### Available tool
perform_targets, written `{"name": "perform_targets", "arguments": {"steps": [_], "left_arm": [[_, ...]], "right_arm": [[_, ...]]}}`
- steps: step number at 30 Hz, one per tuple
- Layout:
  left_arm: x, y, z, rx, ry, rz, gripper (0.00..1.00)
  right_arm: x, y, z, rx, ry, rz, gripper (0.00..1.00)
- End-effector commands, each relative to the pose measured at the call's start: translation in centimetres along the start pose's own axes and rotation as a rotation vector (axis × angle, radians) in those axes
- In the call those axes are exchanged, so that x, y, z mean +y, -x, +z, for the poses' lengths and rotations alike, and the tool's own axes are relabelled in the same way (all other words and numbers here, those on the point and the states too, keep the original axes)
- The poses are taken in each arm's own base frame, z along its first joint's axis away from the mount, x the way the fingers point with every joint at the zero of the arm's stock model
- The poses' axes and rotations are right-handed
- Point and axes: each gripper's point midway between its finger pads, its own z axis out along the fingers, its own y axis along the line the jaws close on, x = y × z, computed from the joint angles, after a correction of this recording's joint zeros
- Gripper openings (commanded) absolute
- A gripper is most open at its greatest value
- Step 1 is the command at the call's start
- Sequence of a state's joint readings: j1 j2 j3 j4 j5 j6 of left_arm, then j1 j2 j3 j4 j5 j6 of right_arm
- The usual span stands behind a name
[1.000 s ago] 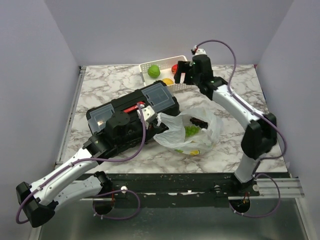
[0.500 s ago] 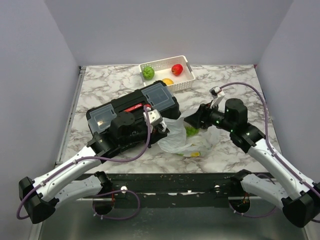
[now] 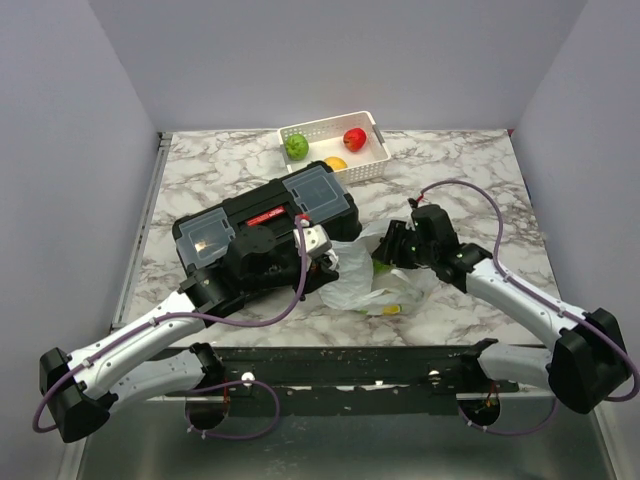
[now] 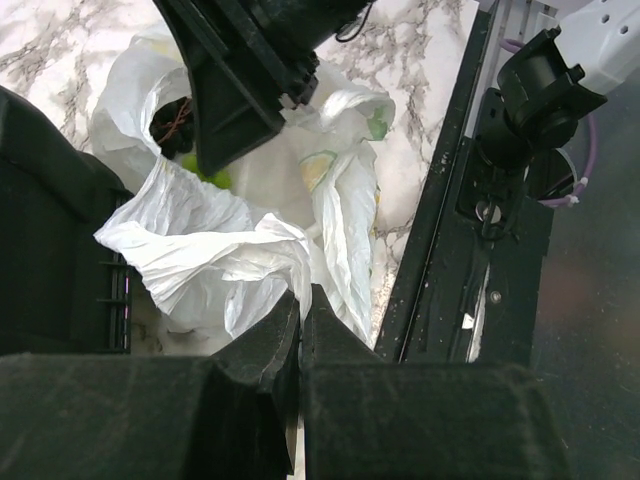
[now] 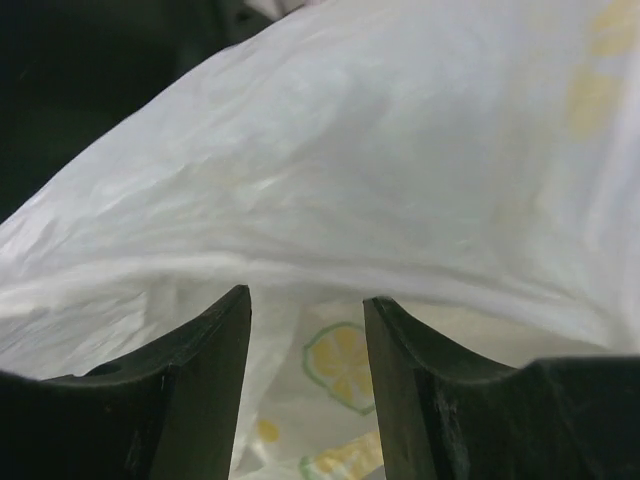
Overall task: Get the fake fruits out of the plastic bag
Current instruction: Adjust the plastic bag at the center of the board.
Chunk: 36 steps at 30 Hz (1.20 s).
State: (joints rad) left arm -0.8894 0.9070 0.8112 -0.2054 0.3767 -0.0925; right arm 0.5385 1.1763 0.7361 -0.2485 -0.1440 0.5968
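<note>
1. The plastic bag lies crumpled on the marble bench in the lower centre of the top view. It is just right of the black toolbox.
2. The left tool is clamped tight. Its two fingers pinch a fold of the bag's rim at the bottom centre of the left wrist view. White film bunches upward from the pinch.
3. The right tool stands parted, with its fingers apart and nothing held between them. In its own view, white film printed with lemon slices stretches across just beyond the tips.
4. In the left wrist view the right tool comes down from the top of the frame into the bag's mouth. A green lump shows inside the bag just beside the tool. A dark lump sits next to the green one, and I cannot tell what it is.
5. The white basket sits at the top centre of the top view, behind the toolbox and well apart from the bag. It holds a round green fruit, a red fruit and an orange fruit.
</note>
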Motion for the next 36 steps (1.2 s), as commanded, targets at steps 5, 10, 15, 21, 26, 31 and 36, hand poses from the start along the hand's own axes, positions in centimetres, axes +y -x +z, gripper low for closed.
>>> {"name": "perform_targets", "arguments": {"steps": [5,10,15,21,26,31,36], "left_arm": [[-0.7,0.6,-0.1,-0.016,-0.024,0.032,0.00],[-0.7,0.6,-0.2,-0.015,-0.015,0.041,0.00],[-0.6,0.7,-0.3,-0.016,-0.010,0.046,0.00],[-0.6,0.6,-0.3,-0.011,-0.003,0.045,0.00],[0.3,1.1,-0.7,-0.039,0.059,0.051,0.00],[-0.4,1.8,-1.2,-0.066,0.032,0.064,0.00],[-1.5,2.5,-1.4,-0.107,-0.024,0.063,0.00]], "right_arm": [[-6.4,4.2,1.4,-0.208,-0.422,0.160,0.52],[-7.7,5.7,3.1,-0.316,-0.459,0.181,0.52],[-9.2,6.9,4.1,-0.426,-0.498,0.177,0.55],[-5.0,6.8,7.0,-0.346,-0.252,0.055,0.57],[-0.7,4.6,7.2,-0.149,-0.046,-0.045,0.71],[-1.0,0.6,4.9,0.066,-0.073,-0.051,0.73],[-0.8,-2.1,3.0,0.176,-0.065,-0.044,0.75]]}}
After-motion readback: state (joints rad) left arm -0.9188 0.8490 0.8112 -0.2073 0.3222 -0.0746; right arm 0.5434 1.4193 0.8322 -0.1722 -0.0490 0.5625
